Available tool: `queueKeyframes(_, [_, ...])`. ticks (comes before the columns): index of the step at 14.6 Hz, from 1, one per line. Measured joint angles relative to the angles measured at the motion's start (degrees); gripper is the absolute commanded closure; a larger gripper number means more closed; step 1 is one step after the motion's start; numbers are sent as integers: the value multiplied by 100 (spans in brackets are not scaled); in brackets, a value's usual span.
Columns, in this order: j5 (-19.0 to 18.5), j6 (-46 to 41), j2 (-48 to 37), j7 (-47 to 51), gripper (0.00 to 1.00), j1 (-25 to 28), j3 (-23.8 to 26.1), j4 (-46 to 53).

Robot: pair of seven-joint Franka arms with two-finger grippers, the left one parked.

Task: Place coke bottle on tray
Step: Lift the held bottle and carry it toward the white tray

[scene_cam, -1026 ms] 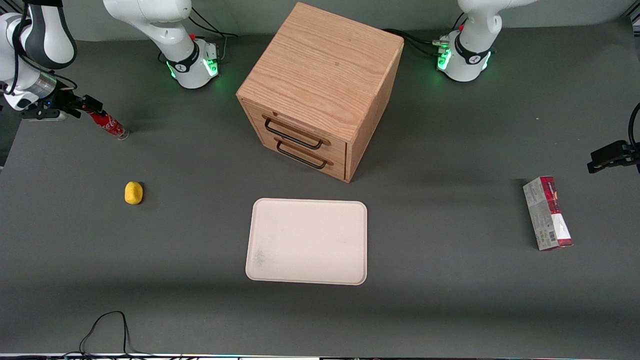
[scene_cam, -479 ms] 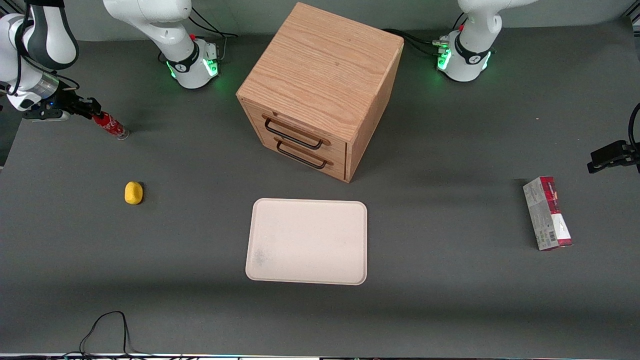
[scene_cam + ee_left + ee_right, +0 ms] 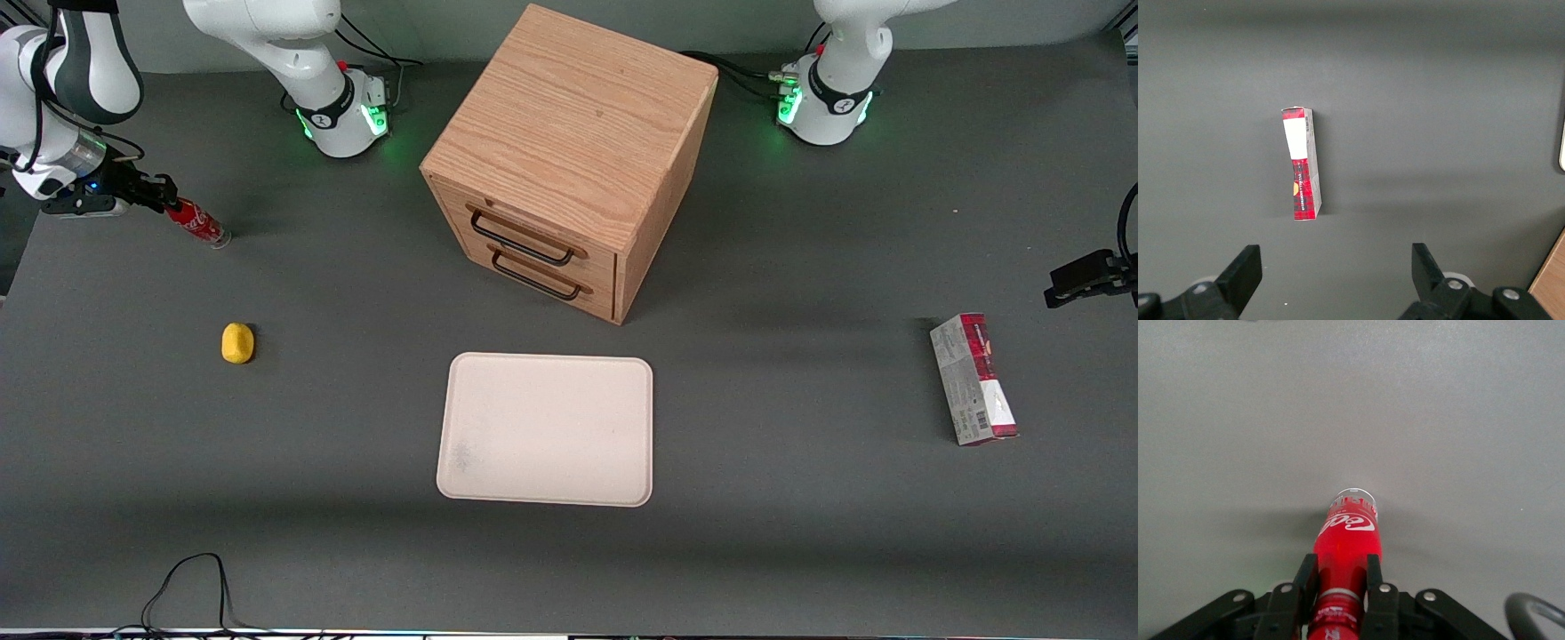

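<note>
Gripper (image 3: 169, 203) sits at the working arm's end of the table, fingers (image 3: 1373, 577) clamped on the neck of the coke bottle (image 3: 197, 222), just below the cap. Wrist view confirms it: both pads pressed against the red neck, the bottle's body and clear base sticking out past them. The bottle is upright, base down near the table (image 3: 800, 551); can't tell whether the base touches the surface or just clears it. The tray (image 3: 547, 428) is well apart from it, toward the middle of the table and nearer the front camera, nothing on it. Risks as I see them: the grip is high on a slim, smooth neck, so the bottle could pivot or slide in the pads during a fast swing. If it arrives tilted and is let go like that, it likely tips and rolls, and the low rim may not stop it. A low carry could drag the base on the mat or catch the tray rim. The yellow lump (image 3: 237, 343) lies between bottle and tray, so a low path may clip it. The wooden cabinet (image 3: 569, 160) stands farther from the camera than the tray. Surface is a dark grey matte mat, flat, probably decent friction. A red-and-grey carton (image 3: 973, 378) lies toward the parked arm's end, and a cable (image 3: 191, 582) loops at the near edge.
</note>
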Motion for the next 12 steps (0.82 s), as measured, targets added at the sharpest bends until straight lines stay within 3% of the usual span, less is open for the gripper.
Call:
queueKeyframes(3, [-33, -203, 0, 194, 100, 161, 46, 215])
queueKeyframes(6, [26, -718, 10, 575, 100, 316, 522, 804])
queueKeyframes(9, [787, -1443, 237, 697, 100, 343, 1302, 1746])
queueKeyframes(12, [1517, -2545, 1004, 972, 100, 366, 2090, 3249])
